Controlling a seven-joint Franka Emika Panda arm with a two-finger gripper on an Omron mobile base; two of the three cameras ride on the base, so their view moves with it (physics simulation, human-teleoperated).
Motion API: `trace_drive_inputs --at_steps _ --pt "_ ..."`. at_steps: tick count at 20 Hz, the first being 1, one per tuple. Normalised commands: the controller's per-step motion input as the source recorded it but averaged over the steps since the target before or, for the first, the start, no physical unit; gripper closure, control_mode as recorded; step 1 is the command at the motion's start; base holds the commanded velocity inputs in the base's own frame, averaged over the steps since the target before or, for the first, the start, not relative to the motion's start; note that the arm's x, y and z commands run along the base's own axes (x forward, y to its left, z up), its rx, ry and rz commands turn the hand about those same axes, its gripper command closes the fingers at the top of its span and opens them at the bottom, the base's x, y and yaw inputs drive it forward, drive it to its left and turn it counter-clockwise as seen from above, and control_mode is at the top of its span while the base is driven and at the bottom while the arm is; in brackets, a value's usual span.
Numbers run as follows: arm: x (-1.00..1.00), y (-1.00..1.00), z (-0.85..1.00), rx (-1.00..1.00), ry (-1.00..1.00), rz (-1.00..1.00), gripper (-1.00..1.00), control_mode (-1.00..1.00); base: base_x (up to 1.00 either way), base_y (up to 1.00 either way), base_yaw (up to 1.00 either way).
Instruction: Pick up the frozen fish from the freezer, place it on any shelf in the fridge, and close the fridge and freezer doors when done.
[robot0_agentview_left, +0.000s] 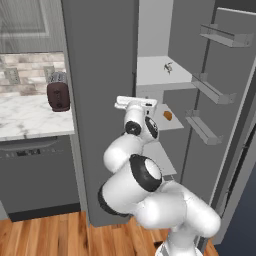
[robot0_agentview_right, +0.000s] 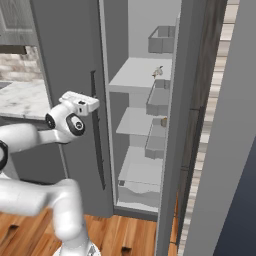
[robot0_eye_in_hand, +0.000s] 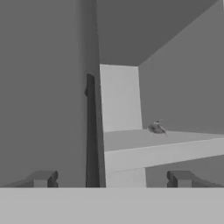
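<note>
Reading this as late in the task. The fish (robot0_eye_in_hand: 156, 128) lies on the shelf (robot0_agentview_left: 155, 70), the top one in the fridge (robot0_agentview_left: 155, 25), near its far right corner, so we judge the transfer done.

The gripper (robot0_eye_in_hand: 111, 178) is empty. Its fingers (robot0_eye_in_hand: 41, 178) are spread wide with nothing between them. It sits outside the fridge, level with the shelf edge. In the hand view the fish is at about 1 o'clock from it, well apart.

- Freezer door (robot0_agentview_left: 100, 100): looks shut. We see a flat grey panel at 9 o'clock of the open compartment, with no gap showing.
- Fridge door (robot0_agentview_left: 225, 120): wide open, swung out at 3 o'clock in the left base view, with its bins facing us.
- Orange lump (robot0_agentview_left: 168, 115): on the next shelf down, not our concern.

What's left, as we see it, is closing the fridge door. That means getting the arm round to the door's outer side and pushing it toward 9 o'clock. We can't confirm the freezer seal from these angles.
</note>
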Motion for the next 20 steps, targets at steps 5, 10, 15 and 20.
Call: trace_drive_inputs --at_steps 5,10,15,20 --pt "-0.93 0.02 1.00 0.04 0.18 0.07 -1.00 -1.00 0.00 0.00 0.00" --pt "-0.96 0.07 1.00 0.03 0.23 0.05 -1.00 -1.00 0.00 0.00 0.00" --pt "-1.00 0.07 1.00 0.02 0.27 0.04 -1.00 -1.00 0.00 0.00 0.00" --pt "-1.00 0.06 0.91 0.01 0.28 0.02 -1.00 -1.00 0.00 0.00 0.00"
